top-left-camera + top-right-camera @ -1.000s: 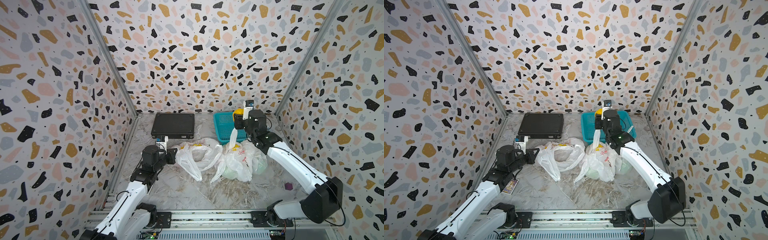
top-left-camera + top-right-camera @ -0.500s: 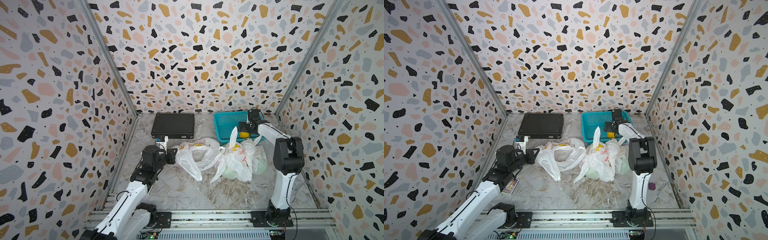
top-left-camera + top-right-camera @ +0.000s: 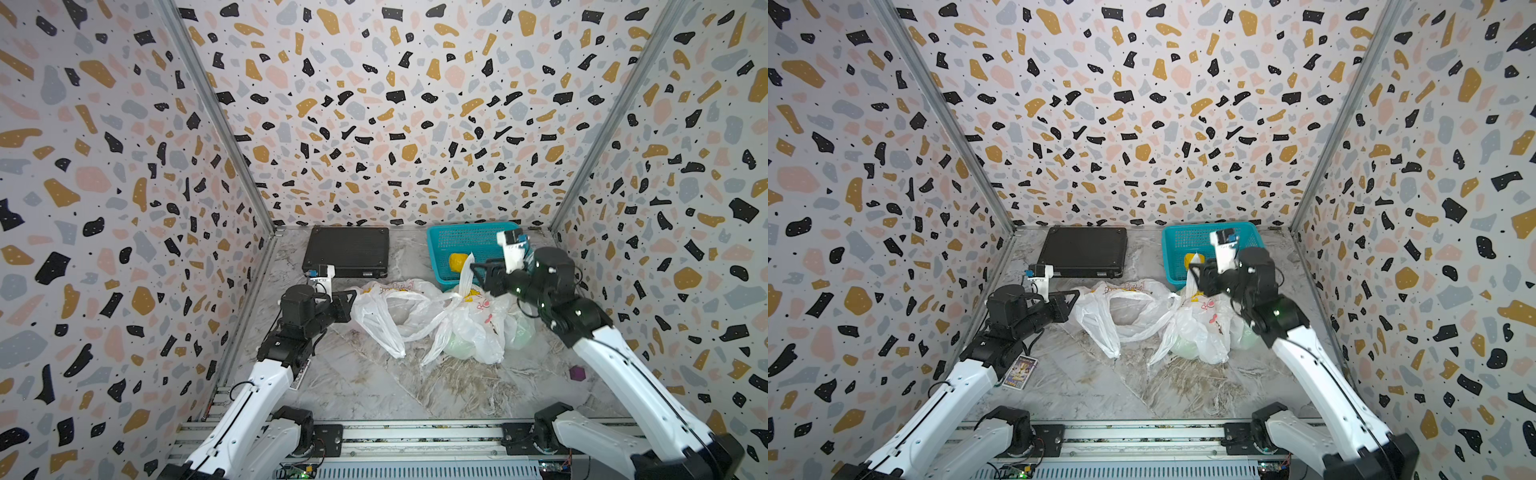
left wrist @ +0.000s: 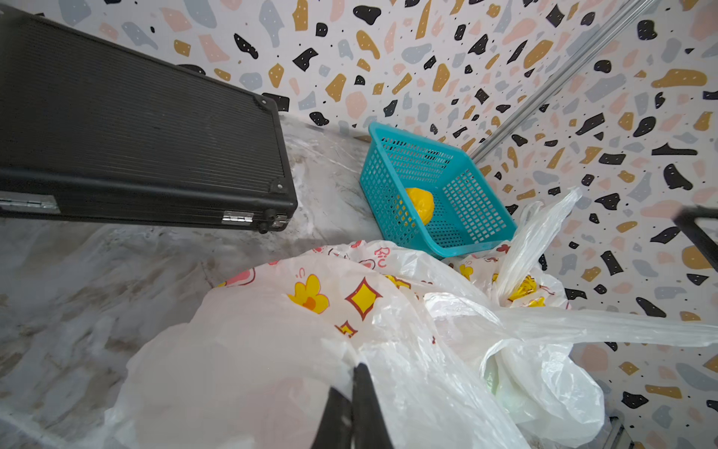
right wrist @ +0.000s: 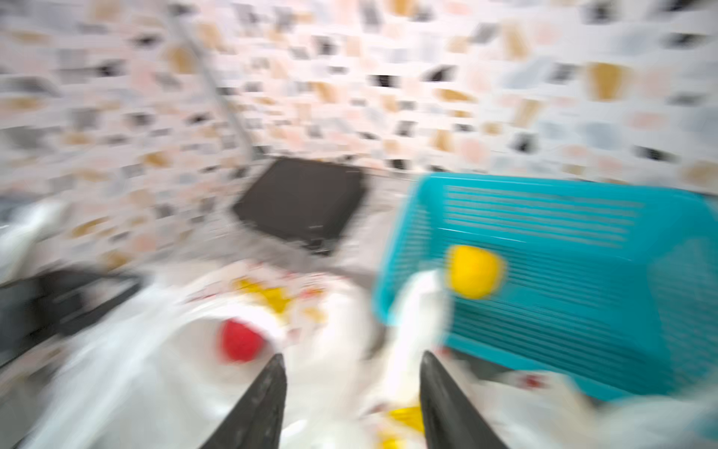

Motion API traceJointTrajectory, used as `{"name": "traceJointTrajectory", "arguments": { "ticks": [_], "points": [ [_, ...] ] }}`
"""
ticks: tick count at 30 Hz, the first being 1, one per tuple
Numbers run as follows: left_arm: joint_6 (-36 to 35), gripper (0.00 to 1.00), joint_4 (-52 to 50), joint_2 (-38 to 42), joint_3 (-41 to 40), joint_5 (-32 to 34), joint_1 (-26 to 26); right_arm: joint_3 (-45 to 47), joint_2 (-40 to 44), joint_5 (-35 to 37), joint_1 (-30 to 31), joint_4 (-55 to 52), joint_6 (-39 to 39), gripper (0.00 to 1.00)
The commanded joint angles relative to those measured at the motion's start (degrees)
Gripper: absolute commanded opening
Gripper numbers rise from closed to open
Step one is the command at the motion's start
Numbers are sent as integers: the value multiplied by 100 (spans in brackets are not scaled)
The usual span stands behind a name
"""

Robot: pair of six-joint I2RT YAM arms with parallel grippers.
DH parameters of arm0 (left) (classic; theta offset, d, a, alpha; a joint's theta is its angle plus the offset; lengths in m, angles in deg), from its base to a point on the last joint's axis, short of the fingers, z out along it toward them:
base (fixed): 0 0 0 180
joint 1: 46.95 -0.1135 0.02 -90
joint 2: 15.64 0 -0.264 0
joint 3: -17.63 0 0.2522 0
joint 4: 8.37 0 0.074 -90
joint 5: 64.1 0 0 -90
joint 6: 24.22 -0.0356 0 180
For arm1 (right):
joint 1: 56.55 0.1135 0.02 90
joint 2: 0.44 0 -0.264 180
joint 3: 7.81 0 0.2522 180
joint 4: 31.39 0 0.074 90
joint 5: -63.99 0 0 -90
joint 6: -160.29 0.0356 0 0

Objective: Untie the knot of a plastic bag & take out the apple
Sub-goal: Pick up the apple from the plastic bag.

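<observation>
Right pincer point(image 3: 478, 272) retreated, parted by knotted bag point(image 3: 478, 326); left pincer point(image 3: 352, 300) clamps open bag point(image 3: 384, 318).

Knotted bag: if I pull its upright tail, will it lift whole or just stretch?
Probably floppy: the knotted bag is thin film sagging around a green lump. The tail would likely stretch before anything lifts. The open bag, pinched by the left gripper, lies against it and may drag along.
</observation>
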Motion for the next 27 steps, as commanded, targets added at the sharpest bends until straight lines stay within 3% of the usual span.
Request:
{"name": "traceJointTrajectory", "arguments": {
  "ticks": [1, 8, 17, 27],
  "points": [
    [125, 0, 53, -21, 191, -142, -14, 583, -19, -876, 676, 297, 7, 44],
    [286, 0, 119, 32, 235, -344, -18, 656, -929, -1141, 1325, 551, 20, 37],
    [390, 0, 405, 92, -178, -434, -13, -65, -2951, -405, 1487, 836, 255, 38],
    [409, 0, 690, -162, -442, -531, -17, -502, -4301, 196, 1708, 1886, 514, 55]
  ]
}}
